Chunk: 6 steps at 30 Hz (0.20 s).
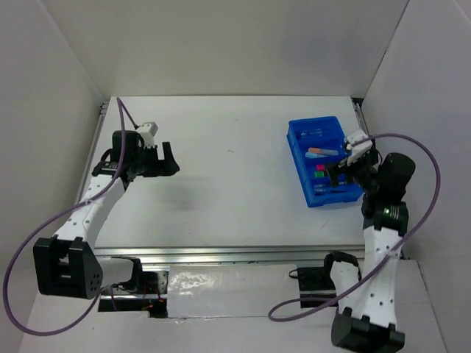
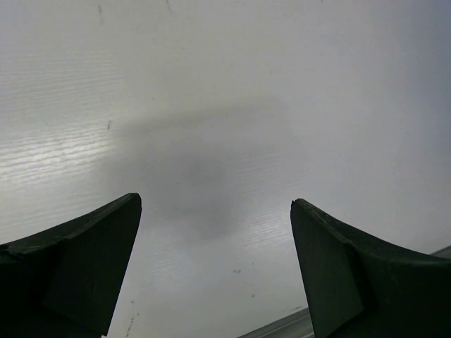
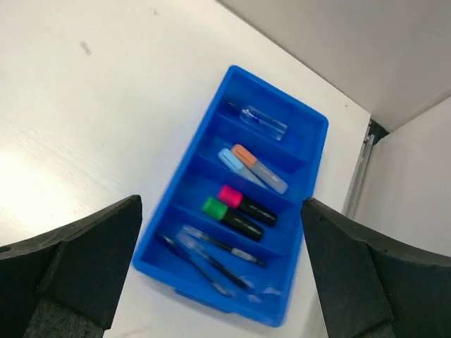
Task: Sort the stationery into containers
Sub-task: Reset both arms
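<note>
The blue tray (image 1: 298, 158) with four compartments sits at the right of the table, also in the right wrist view (image 3: 316, 127). The nearest compartment holds several thin pens (image 3: 218, 255). The one behind it holds black highlighters with a pink cap (image 3: 230, 196) and a green cap (image 3: 214, 208). The third holds a light-blue marker (image 3: 231, 160) and an orange-capped marker (image 3: 244, 154). The farthest holds a small clear item (image 3: 263, 122). My right gripper (image 1: 340, 163) is open and empty above the tray's near end. My left gripper (image 1: 166, 159) is open and empty over bare table at the left.
White walls enclose the table on three sides. A metal rail (image 1: 221, 254) runs along the near edge and another (image 3: 361, 165) stands just right of the tray. Purple cables loop from both arms.
</note>
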Tool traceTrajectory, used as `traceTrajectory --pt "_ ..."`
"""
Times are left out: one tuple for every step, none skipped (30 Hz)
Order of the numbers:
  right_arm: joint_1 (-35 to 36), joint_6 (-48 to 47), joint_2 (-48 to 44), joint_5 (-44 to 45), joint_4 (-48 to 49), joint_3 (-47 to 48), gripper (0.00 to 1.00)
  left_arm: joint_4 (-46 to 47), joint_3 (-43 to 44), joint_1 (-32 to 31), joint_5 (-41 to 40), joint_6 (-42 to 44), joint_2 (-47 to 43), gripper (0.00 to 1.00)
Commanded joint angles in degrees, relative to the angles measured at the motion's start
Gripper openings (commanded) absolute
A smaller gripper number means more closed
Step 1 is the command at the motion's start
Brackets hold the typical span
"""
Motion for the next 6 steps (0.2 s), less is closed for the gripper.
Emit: traceTrajectory --pt "-1.09 17.16 -9.39 1.47 7.36 -8.33 1.0 3.18 -3.08 0.1 -4.79 2.5 -4.56 0.99" --pt "-1.36 18.13 -11.43 1.91 8.76 -10.27 1.0 3.45 -3.61 0.01 -6.28 3.02 -5.35 0.99" --pt "-1.45 18.22 -13.2 2.09 9.04 -13.24 1.0 4.23 -4.14 -0.25 -7.34 3.03 -7.01 0.99" --pt "-1.62 18.31 -16.69 2.01 9.21 -14.49 1.0 4.67 -5.1 -0.34 -8.48 2.94 -7.81 0.99" --pt "-1.54 19.27 -17.95 2.01 9.65 -16.51 1.0 5.03 -5.72 -0.42 -9.97 3.12 -9.13 0.99" --pt "-1.62 19.89 -19.09 1.74 9.92 -17.22 1.0 5.29 -5.9 -0.43 -10.25 3.47 -9.84 1.0"
